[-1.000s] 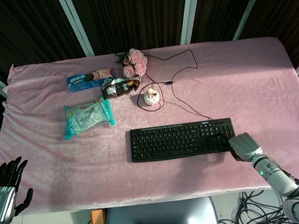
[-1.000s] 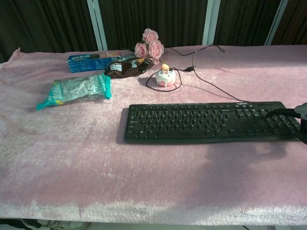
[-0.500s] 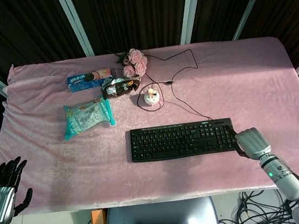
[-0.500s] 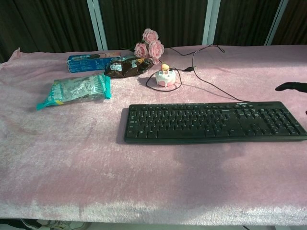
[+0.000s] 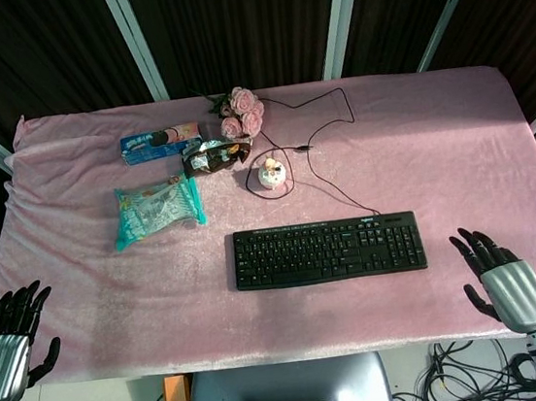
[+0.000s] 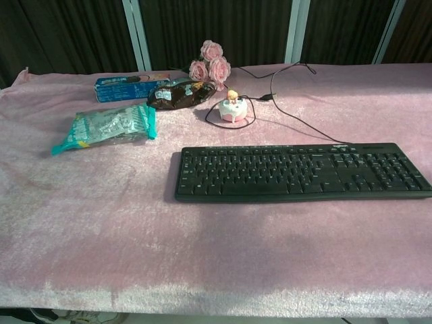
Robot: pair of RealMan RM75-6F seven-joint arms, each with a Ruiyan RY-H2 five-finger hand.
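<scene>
The black keyboard [image 5: 328, 250] is laid flat near the front middle of the bench [image 5: 456, 138], with its long side parallel to the front edge, so that its keys can be reached from the robot's side. Its thin cable [image 5: 325, 145] is led away to the back in loose curves.

The right robot hand [image 5: 498, 278] is held with fingers spread and nothing in it, near the right end of the keyboard but apart from it. The left robot hand [image 5: 11, 335] is also spread and empty, at the front left corner, well apart from all things.

A pink velvet-like cloth covers the bench. At the back left are gathered soft and stiff things: a teal packet [image 5: 159, 209], a dark shiny wrapper [image 5: 214, 155], a blue box [image 5: 160, 142], pink roses [image 5: 241, 112] and a small round cake-like figure [image 5: 271, 173].
</scene>
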